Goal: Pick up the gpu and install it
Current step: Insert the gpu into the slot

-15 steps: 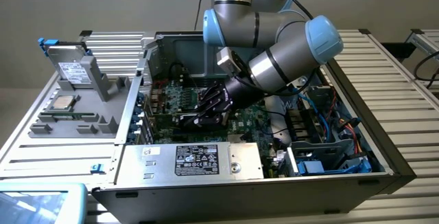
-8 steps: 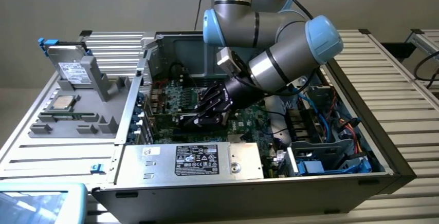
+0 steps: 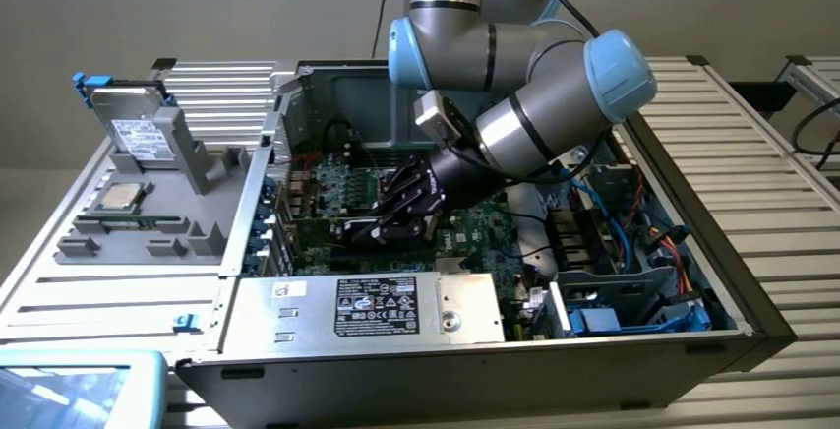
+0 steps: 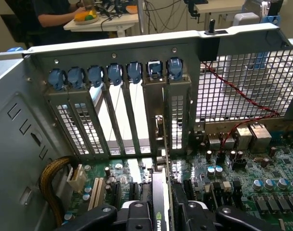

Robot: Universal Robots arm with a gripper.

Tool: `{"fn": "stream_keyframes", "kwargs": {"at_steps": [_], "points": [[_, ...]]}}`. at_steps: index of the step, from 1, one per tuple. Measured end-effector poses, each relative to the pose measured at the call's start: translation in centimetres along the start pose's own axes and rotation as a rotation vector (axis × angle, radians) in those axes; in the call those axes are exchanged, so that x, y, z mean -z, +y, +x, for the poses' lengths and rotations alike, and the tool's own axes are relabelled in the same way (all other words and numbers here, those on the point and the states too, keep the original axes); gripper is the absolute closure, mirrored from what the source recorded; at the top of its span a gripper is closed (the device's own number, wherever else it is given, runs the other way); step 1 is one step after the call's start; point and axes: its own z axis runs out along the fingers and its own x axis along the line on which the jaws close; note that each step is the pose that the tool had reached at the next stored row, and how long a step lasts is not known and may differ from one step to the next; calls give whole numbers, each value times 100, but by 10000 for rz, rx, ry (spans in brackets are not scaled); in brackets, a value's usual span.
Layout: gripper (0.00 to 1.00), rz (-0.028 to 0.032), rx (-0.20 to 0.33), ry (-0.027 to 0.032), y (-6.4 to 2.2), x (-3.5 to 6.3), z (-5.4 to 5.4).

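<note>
The gpu (image 4: 161, 202) stands on edge inside the open computer case (image 3: 735, 321), down at the motherboard (image 4: 243, 192), with its silver bracket end up against the case's rear slot wall (image 4: 137, 120). In the wrist view it shows as a thin card seen edge-on, green and black, running straight toward that wall, its bracket rising beside a perforated slot cover (image 4: 177, 115).

The gripper (image 4: 161, 219) is partly closed, its 2 black fingers (image 4: 137, 216) pressed to either side of the card and holding it. In the exterior view the gripper (image 3: 381, 227) reaches down into the case over the motherboard (image 3: 486, 222), just above the silver power supply (image 3: 374, 306) that lies along the case's near edge.

Along the top of the slot wall sit 7 blue retaining clips (image 4: 115, 73). 3 of the slots beside the card stand open and let light through. A braided yellow cable (image 4: 52, 183) curves along the case wall on the far side of those slots from the card.

Outside the case, toward the exterior view's left, a grey fixture tray (image 3: 145, 222) carries a hard drive (image 3: 138, 129) standing upright and a processor (image 3: 125, 195) lying flat.

Beyond the slot wall, a person (image 4: 55, 19) sits at a desk.
</note>
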Motion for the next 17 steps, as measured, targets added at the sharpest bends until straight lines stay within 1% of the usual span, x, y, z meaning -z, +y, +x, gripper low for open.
{"fn": "stream_keyframes", "kwargs": {"at_steps": [5, 6, 7, 11, 14, 15, 17], "points": [[71, 2, -4, 1, 3, 1, 5], [69, 1, 0, -4, 3, 1, 5], [62, 1, 2, -2, 3, 3, 4], [62, 3, 3, -3, 4, 8, 4], [62, 7, 1, -2, 20, 24, 8], [61, 8, 2, -2, 26, 29, 9], [49, 18, 2, -5, 33, 37, 12]]}}
